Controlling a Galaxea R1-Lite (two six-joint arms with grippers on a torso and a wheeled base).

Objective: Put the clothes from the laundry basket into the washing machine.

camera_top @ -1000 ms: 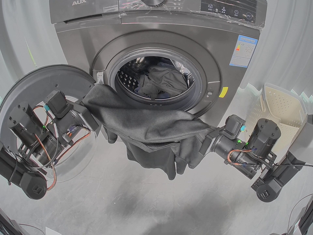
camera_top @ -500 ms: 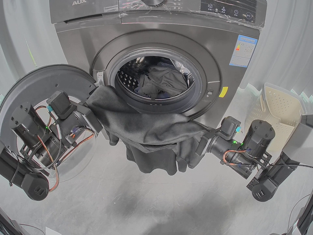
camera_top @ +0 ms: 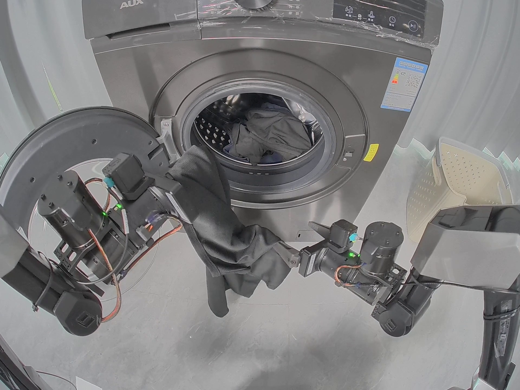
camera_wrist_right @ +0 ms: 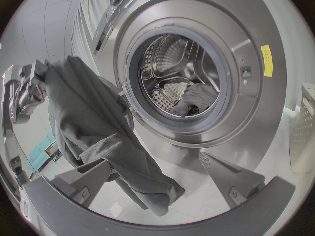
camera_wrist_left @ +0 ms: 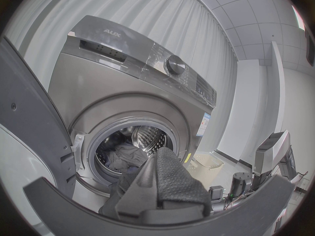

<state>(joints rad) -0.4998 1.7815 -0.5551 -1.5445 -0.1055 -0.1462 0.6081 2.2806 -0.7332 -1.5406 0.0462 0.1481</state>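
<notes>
Dark garment (camera_top: pixel 227 228): hangs in the lower centre of the head view, in front of and below the drum opening, not inside it. Its upper edge is bunched at centre left, and the rest drops in folds toward the floor (camera_top: pixel 303 348), with one narrow tail lowest.

Left gripper (camera_top: pixel 172 186): jaws closed on the garment's upper edge, at centre left just beside the door hinge. In the left wrist view the pads (camera_wrist_left: pixel 178 177) are pressed together with cloth bunched under them.

Right gripper (camera_top: pixel 298 239): lower centre, just right of the hanging cloth, jaws spread wide. In the right wrist view both fingers (camera_wrist_right: pixel 229 177) stand well apart. The cloth hangs against one finger and the other is bare. I cannot tell whether the fabric is caught on it.

Washing machine (camera_top: pixel 260 55): fills the upper half of the head view. Its door (camera_top: pixel 70 142) is swung open at centre left, behind the left arm. Grey clothes (camera_top: pixel 271 131) lie in the drum.

Laundry basket (camera_top: pixel 466 180): cream, perforated, at right edge, beside the machine and well apart from the garment.
</notes>
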